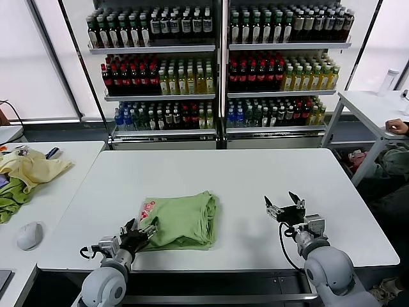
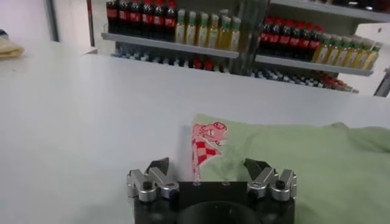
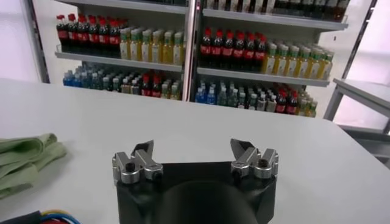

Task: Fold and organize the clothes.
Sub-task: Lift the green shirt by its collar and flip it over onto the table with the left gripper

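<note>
Far left, side table (image 1: 70, 192): pale yellow garment (image 1: 35, 167), darker green cloth (image 1: 11, 201) under it, a mouse (image 1: 29, 235). None of that is ours, leave it.

Left gripper (image 1: 142, 231) sits low at the near-left corner of the polo shirt (image 1: 182, 219), fingers spread apart, nothing in them. In the left wrist view the shirt (image 2: 292, 158) lies just ahead of the gripper (image 2: 207, 170), red-and-white graphic (image 2: 207, 139) roughly centred between the fingers. Can't tell from the head view whether the tips already touch the hem; it looks just beside it.

The shirt is on the main table (image 1: 255, 173), left of centre, near the front edge. It's already a compact folded bundle, graphic at its left edge, thick stacked folds on its right side.

My read: folding is mostly done, and the step in hand is either a last tidy or a pickup to place it. To do it well:
- go in flat along the table and take all layers at the near-left corner, not just the top ply
- close fully before lifting or dragging
- move slowly, so the stack doesn't shear open
- bring the right side in to support if the bundle sags

Right gripper (image 1: 285, 206) hovers above bare table, well apart from the shirt on its left, fingers apart and empty. From the right wrist view the gripper (image 3: 194, 155) sees only the shirt's folded edge (image 3: 24, 155) off to one side.
</note>
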Action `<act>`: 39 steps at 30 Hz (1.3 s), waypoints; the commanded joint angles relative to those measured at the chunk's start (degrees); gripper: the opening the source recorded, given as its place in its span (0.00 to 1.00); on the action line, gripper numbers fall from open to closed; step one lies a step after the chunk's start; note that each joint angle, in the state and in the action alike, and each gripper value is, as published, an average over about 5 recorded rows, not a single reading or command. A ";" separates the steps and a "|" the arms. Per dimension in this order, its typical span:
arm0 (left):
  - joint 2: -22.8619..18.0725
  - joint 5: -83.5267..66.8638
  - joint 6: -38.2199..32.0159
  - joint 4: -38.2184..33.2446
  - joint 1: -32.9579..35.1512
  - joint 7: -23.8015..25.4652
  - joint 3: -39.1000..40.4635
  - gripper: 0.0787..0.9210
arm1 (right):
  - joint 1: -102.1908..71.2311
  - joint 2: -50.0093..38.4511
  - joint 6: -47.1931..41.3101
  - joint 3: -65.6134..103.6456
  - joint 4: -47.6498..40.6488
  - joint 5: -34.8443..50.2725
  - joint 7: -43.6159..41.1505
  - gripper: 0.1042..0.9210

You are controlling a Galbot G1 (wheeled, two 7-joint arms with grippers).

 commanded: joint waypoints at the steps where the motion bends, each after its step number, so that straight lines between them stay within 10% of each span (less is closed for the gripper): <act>1: -1.13 -3.30 -1.15 0.21 0.52 1.95 0.26 0.84 | 0.11 0.08 -0.06 -0.08 -0.12 -0.06 0.06 0.88; 27: -5.75 -37.16 -2.60 0.93 -1.92 5.12 -11.92 0.05 | -0.16 0.02 -0.26 0.57 0.12 0.26 0.22 0.88; 39: 8.26 -36.57 1.10 0.89 1.02 7.24 -34.33 0.05 | 0.51 -0.29 -0.22 0.72 0.76 1.24 0.21 0.88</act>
